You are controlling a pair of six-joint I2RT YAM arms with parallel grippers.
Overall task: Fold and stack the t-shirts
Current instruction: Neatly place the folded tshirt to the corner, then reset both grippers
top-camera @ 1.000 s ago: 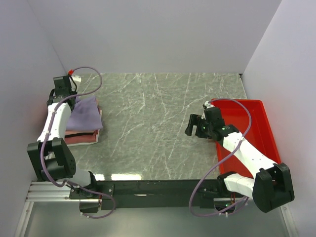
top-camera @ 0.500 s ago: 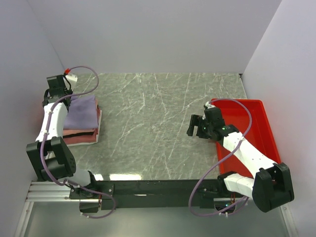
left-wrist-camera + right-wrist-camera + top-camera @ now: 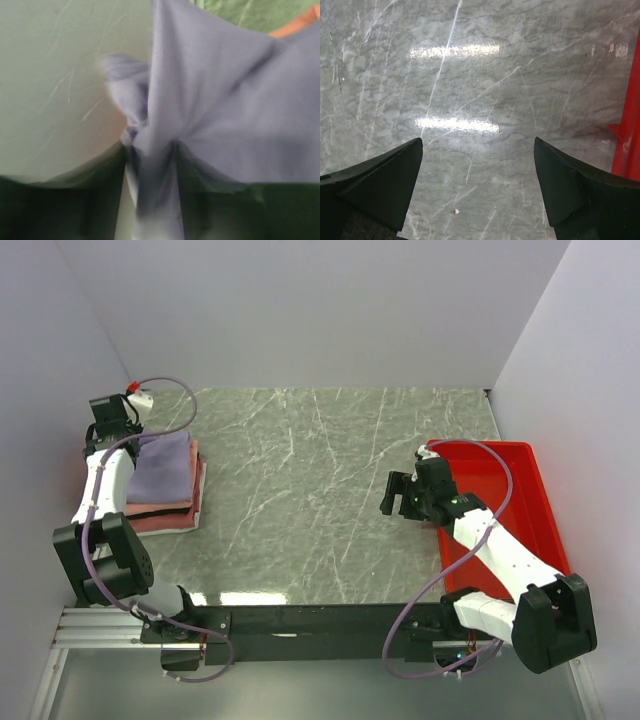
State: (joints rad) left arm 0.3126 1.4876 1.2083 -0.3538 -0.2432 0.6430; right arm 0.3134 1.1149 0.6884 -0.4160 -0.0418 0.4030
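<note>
Now, L arm reaches to the far-left corner of the tabletop [image 3: 300,490], close to the side wall. Left gripper [image 3: 112,430] sits at the far end of the shirt stack. The left wrist view is blurred, but the left gripper [image 3: 152,192] has a bunched fold of the lavender tee [image 3: 240,110] drawn in between its jaws, which are opening to let go of the cloth. Fabric fans out wide to the right from the jaws, and a small twisted lump lies just left of it.

Lavender tee [image 3: 160,468] lies on top of the stack as a rough rectangle, its near edge a bit rumpled. Pink and red folded tees [image 3: 165,517] sit under it, edges showing at the near and right sides. A sliver of orange-pink cloth shows at the top-right corner of the left wrist view.

R arm is well apart from the stack, on the right side. Right gripper [image 3: 393,495] is above bare marble just left of the red tray [image 3: 480,446]. In the wrist view the right gripper [image 3: 477,145] has its jaws spread wide, w/ nothing between them. Tray edge [image 3: 627,125] shows at the far right.
</note>
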